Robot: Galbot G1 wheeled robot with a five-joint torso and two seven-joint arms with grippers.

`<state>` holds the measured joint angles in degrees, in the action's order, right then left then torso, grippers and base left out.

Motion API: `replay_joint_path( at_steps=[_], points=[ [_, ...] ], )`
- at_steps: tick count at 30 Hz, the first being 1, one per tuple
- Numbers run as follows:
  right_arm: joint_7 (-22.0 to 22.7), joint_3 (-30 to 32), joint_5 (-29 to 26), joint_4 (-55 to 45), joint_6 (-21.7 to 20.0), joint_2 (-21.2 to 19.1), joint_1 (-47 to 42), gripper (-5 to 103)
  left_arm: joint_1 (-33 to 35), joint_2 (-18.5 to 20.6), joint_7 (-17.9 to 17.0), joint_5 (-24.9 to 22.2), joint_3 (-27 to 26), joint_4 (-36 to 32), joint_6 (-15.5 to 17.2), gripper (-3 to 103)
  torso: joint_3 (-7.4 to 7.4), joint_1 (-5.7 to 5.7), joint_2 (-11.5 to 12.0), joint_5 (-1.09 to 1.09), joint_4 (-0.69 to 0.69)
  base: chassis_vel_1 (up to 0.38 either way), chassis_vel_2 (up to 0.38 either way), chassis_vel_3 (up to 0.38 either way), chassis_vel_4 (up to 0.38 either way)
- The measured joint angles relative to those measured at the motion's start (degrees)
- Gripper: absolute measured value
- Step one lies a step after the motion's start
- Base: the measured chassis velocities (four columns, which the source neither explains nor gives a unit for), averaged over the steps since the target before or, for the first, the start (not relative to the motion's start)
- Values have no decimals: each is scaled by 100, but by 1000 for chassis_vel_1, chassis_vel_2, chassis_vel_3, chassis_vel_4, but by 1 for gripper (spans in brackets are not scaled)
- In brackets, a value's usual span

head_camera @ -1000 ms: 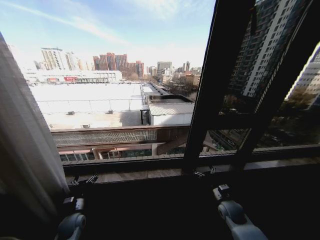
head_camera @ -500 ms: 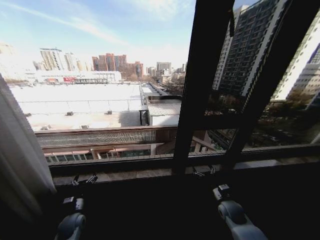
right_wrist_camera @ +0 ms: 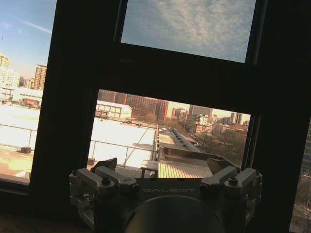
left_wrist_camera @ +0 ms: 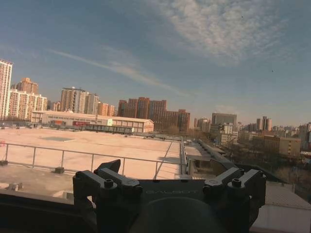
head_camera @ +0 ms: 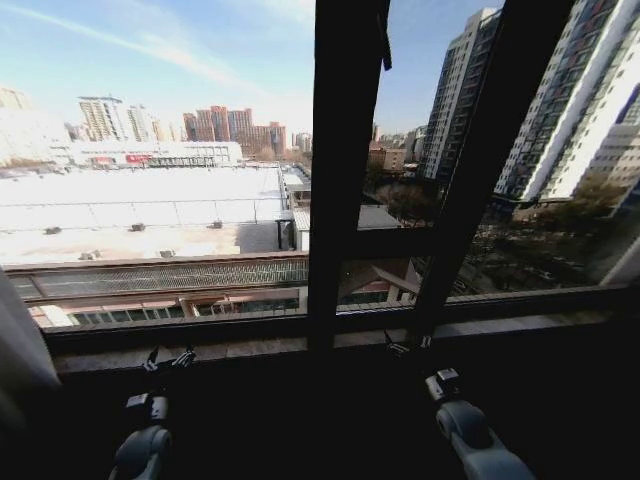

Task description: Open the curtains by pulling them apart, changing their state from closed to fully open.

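both arms low in front of me, below the sill (head_camera: 250, 348), parked and holding nothing. left gripper (head_camera: 168, 358) fingers spread apart, right gripper (head_camera: 407, 345) fingers apart too; both wrist views look straight out through bare glass. curtain (head_camera: 20, 350) is just a bunched strip at my far left edge, well apart from the left gripper and out to its left, further still from the right. window frame (head_camera: 345, 170) stands dead ahead. judging by the exposed glass, this side looks open.

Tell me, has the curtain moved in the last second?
No: the curtain slid left together with the window frame, so the camera shifted.
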<state>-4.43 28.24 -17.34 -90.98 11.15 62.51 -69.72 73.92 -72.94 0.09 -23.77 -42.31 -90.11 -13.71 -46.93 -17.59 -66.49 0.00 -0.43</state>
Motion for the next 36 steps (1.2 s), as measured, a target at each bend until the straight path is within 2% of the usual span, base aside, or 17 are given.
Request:
replay_joint_path(
  at_steps=[36],
  points=[
    [0, 0, 0, 0, 0, 0, 0, 100, -1, 1, 0, 0, -1, 1, 1, 100, 1, 2, 0, 0, -1, -349, -353, 348, 355]
  ],
)
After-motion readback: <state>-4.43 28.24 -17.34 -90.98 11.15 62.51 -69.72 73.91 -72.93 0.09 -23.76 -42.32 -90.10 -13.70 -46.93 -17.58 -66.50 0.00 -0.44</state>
